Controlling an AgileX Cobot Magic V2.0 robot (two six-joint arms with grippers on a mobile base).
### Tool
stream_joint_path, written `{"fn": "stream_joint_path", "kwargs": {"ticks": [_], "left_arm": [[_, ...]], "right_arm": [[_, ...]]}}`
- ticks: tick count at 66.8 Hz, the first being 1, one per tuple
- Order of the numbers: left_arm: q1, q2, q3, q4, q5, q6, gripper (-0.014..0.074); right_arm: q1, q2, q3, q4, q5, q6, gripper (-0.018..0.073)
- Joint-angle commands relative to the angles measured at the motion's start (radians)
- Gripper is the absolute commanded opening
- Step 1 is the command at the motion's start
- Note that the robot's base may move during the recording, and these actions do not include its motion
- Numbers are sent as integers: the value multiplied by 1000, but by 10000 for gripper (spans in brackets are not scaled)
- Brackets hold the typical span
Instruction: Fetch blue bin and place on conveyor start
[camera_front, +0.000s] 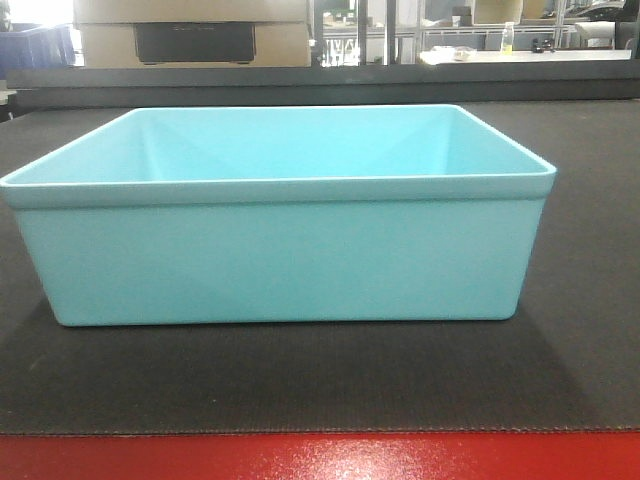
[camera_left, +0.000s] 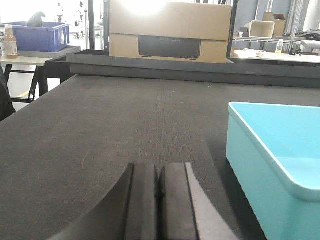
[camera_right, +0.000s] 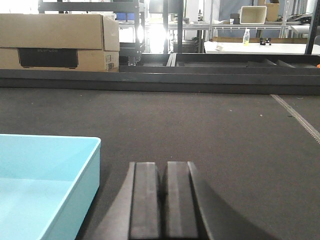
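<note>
- In the front view the blue bin (camera_front: 280, 250) fills the middle of the frame, sitting upright and flat on the conveyor start (camera_front: 590, 300), the dark woven belt whose glossy red edge runs along the bottom of the frame.
- The bin's inside looks bare, and its thick flat rim is level.
- Across the top left of that view a cardboard box (camera_front: 190, 35) stands beyond the belt's far edge.
- In the left wrist view the left gripper (camera_left: 159, 200) sits at the bottom centre, its two dark pads pressed together with nothing between them, low over the belt.
- The bin's corner shows at the lower right of that view, just beside the gripper and apart from it.
- At the upper left a dark blue crate (camera_left: 42, 36) rests on a side table, with a bottle (camera_left: 10, 42) next to it.
- In the right wrist view the bin lies at the lower left, and the right gripper (camera_right: 163, 200) at the bottom centre has its pads closed together, empty, apart from the bin's wall.
</note>
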Motion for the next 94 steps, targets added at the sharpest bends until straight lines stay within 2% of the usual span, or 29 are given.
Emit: {"fn": "stream_joint_path", "kwargs": {"ticks": [1,37,42,49,70,73,77,94], "left_arm": [[3,-6,-2,-3,-22,1,-111],[3,-6,-2,-3,-22,1,-111],[3,-6,-2,-3,-22,1,-111],[3,-6,-2,-3,-22,1,-111],[3,-6,-2,-3,-22,1,-111],[3,-6,-2,-3,-22,1,-111],[3,-6,-2,-3,-22,1,-111],[3,-6,-2,-3,-22,1,-111]], "right_arm": [[0,-4,0,-11,-26,-9,-162],[-10,-8,8,-16,-55,-11,-162],[-37,-18,24,31,-56,-33,-162],[-84,-61,83,121,-87,-131,-162],[-106,-214,405,132,-285,-133,-162],[-106,-214,410,145,-349,-133,-162],[-106,-214,410,147,-313,-133,-162],[-106,-214,410,147,-317,-133,-162]]}}
